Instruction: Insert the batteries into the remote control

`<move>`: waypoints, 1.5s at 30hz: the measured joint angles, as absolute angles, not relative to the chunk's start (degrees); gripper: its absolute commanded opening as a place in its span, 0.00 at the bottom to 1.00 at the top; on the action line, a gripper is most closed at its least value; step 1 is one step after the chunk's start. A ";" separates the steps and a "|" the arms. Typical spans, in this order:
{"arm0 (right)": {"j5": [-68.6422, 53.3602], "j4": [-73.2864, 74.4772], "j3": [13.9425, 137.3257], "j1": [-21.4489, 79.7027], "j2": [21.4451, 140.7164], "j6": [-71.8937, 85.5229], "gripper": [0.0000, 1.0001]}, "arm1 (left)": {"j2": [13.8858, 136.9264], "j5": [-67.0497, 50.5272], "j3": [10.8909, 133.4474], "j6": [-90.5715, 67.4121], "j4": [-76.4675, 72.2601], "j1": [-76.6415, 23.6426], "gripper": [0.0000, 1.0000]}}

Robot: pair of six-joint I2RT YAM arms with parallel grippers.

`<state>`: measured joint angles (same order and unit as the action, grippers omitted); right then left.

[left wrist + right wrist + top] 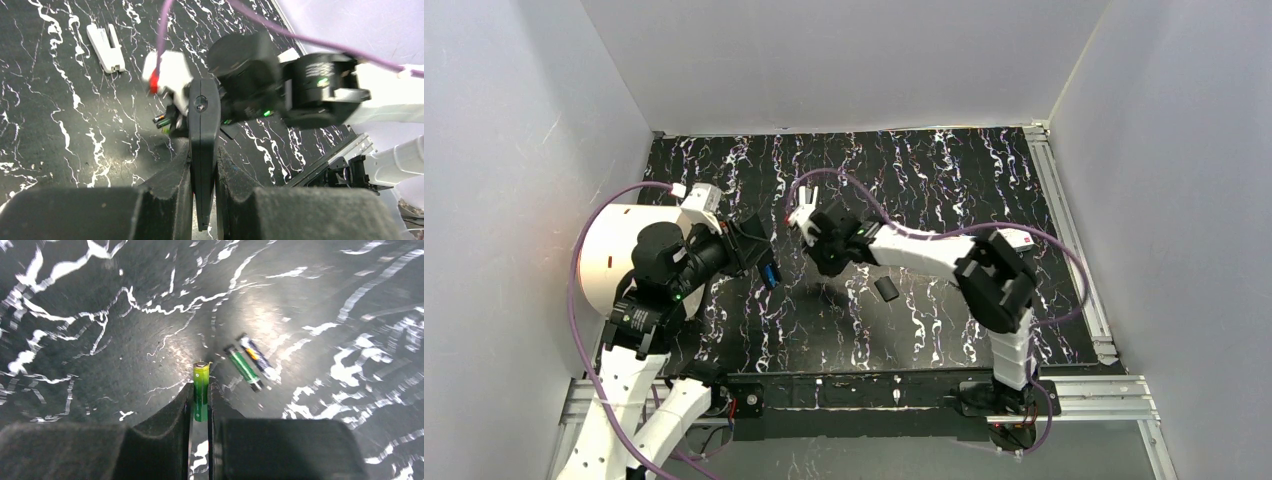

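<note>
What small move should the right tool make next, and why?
Probably lift straight up a little. The right tool pinches the lime battery, the dark green battery and blue battery lie close by, and the left tool holds the remote.

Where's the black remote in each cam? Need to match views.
Top external: black slab-shaped remote control left of centre, mostly hidden.
Left wrist: remote control dead centre, edge-on, clamped in the left gripper.
Right wrist: not in it; right gripper pinches a green cylindrical battery.
Shared landmark: black white-veined tabletop, in all three.
</note>
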<state>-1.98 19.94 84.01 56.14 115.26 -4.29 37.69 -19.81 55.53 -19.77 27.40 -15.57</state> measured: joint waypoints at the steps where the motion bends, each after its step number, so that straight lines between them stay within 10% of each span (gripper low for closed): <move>1: -1.98 19.11 82.85 55.48 113.49 -2.72 0.12 | 37.69 -19.84 55.18 -20.08 27.22 -15.57 0.00; 20: 1.08 21.21 72.23 45.43 79.24 24.67 0.17 | 67.44 -36.93 47.77 -48.12 -1.91 -17.52 0.00; 45: -11.79 30.33 73.67 45.45 79.96 27.49 0.20 | 79.35 -43.70 42.96 -65.71 -30.26 -19.73 0.00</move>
<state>-11.79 30.33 73.67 45.45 79.96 27.49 79.35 -43.70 42.96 -65.71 -30.26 -19.73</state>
